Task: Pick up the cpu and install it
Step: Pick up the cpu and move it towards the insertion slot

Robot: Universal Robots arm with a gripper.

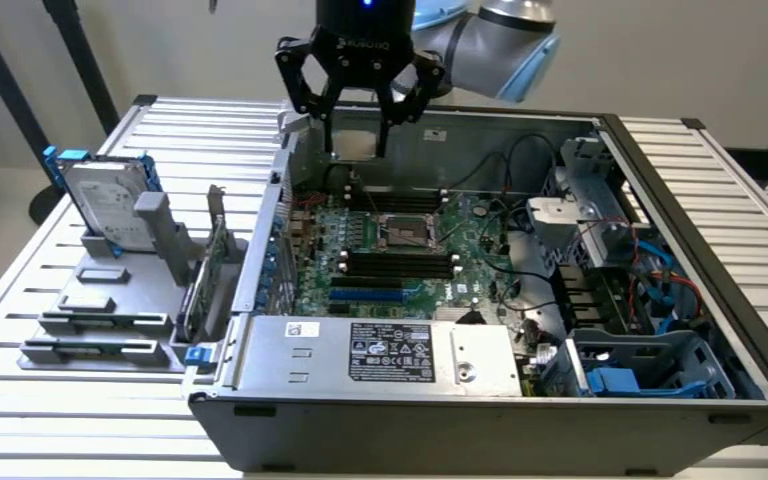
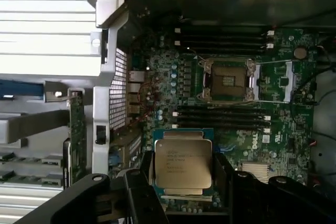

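Observation:
My gripper hangs above the far side of the open computer case, over its back wall. It is shut on the cpu, a small square chip with a shiny metal top and a green edge, with one black finger on each side. In the exterior view the cpu shows as a pale square between the fingers. The open cpu socket sits in the middle of the green motherboard, and in the wrist view this socket lies apart from the held chip, with its metal frame lifted.
A silver hard drive in a blue frame stands on a grey fixture at the exterior view's left. A grey power supply lies along the case front. Drive cages and cables crowd the right. Dark memory slots flank the socket.

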